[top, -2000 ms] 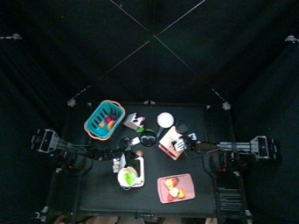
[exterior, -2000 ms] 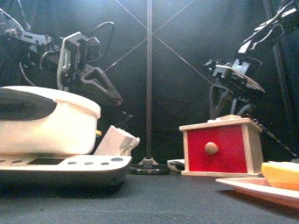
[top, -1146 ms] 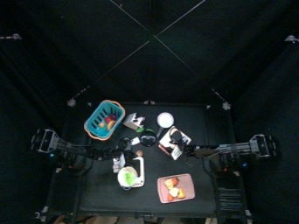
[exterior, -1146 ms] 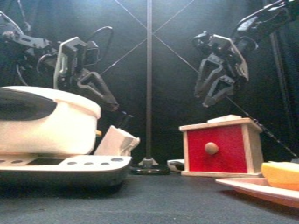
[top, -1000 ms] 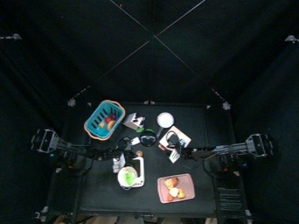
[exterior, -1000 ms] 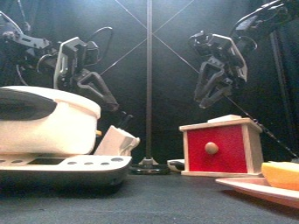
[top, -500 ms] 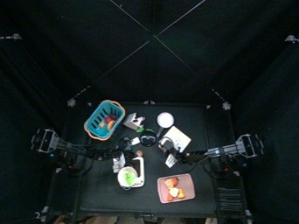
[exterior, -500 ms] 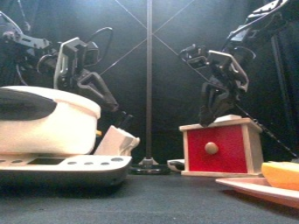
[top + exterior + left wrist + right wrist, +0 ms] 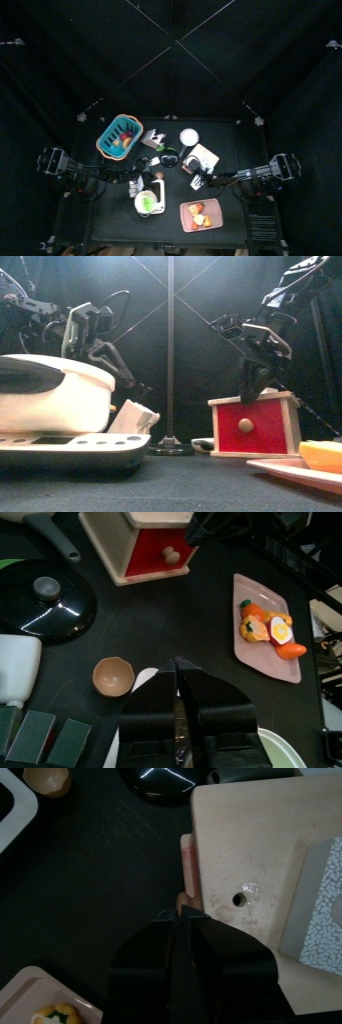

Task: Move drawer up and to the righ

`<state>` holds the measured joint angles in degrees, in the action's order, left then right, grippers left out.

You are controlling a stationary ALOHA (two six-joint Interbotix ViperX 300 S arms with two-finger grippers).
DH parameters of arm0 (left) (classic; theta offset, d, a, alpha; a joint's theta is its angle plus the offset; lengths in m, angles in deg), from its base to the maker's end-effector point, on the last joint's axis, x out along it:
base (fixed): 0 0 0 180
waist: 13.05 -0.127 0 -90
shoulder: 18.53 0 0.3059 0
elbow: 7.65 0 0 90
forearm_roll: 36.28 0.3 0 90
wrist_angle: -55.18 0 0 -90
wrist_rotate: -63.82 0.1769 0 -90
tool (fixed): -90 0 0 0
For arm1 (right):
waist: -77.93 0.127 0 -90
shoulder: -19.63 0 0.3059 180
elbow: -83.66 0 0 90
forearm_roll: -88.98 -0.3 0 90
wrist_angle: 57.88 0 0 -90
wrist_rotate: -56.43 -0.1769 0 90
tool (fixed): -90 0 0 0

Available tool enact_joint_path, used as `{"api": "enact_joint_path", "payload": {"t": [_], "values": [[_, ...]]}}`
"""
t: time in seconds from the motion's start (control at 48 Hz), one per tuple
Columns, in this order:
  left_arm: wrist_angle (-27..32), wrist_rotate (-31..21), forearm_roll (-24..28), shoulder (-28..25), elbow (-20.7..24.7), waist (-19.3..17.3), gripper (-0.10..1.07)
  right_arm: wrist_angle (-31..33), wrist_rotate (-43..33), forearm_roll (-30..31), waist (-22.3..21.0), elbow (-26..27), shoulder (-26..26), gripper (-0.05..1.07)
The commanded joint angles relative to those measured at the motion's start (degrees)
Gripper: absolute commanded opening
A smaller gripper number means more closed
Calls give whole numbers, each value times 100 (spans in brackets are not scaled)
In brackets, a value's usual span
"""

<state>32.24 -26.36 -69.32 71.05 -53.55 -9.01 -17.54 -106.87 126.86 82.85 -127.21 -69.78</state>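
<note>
The right gripper (image 9: 250, 394), jaws pinched together, has dropped onto the drawer (image 9: 259, 425), mid-table right, nudging it rightward; the push has begun; the left gripper (image 9: 179, 682), narrow, idles left.

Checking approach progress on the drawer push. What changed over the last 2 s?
The right gripper came down from just over the drawer to its top edge, jaws shut, seemingly touching. The drawer has tilted slightly and shifted a little right. The left gripper, also shut, the pink tray and the teal basket stayed put.
</note>
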Motion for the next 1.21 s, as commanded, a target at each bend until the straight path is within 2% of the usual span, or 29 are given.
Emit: {"api": "enact_joint_path", "payload": {"t": [0.0,0.417,0.812,1.188], "values": [[-53,9,-9,-18,70,-44,38,105,-18,0,-53,44,-88,57],[-53,9,-9,-18,53,-44,38,334,-35,-79,-281,-97,-167,57],[-53,9,-9,-26,62,-44,38,580,-35,-281,-334,-352,-510,57],[-53,0,-9,-26,53,-62,38,519,-35,-325,-448,-466,-721,57]]}}
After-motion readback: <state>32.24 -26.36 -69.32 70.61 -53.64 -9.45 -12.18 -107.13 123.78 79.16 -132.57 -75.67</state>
